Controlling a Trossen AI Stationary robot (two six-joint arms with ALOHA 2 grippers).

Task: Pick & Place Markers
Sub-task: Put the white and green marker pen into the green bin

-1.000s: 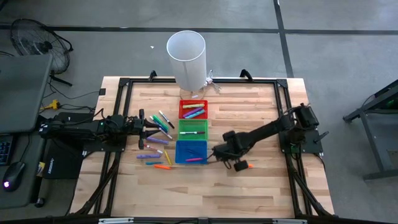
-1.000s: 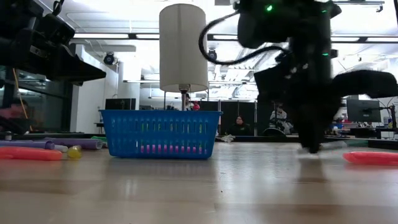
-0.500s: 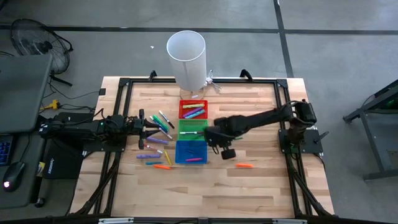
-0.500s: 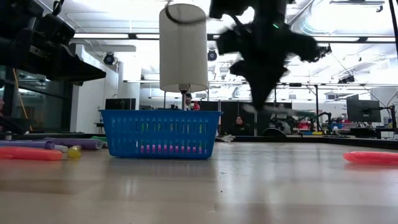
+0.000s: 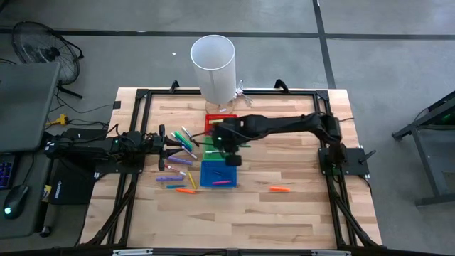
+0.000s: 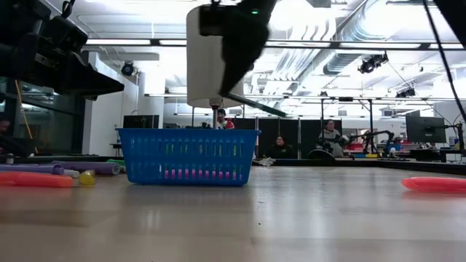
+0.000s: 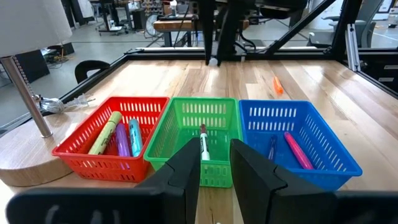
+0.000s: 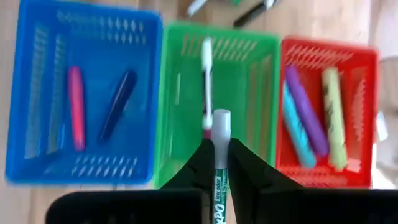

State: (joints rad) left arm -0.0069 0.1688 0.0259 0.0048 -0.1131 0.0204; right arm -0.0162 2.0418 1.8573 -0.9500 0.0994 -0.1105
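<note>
Transport step: I have the right gripper (image 8: 214, 163) clenched on a green-barrelled marker (image 8: 220, 140), hovering over the green bin (image 5: 220, 146). Loose markers (image 5: 179, 146) lie at its nine o'clock, beside my idle left gripper (image 5: 168, 140), whose jaws stand part-open, empty. Next move calls for lowering and releasing into green.

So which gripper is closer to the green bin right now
The right. The right gripper, shut on a green marker, hovers directly above the green bin. The left gripper sits off to that bin's side, beyond the loose markers on the table.
</note>
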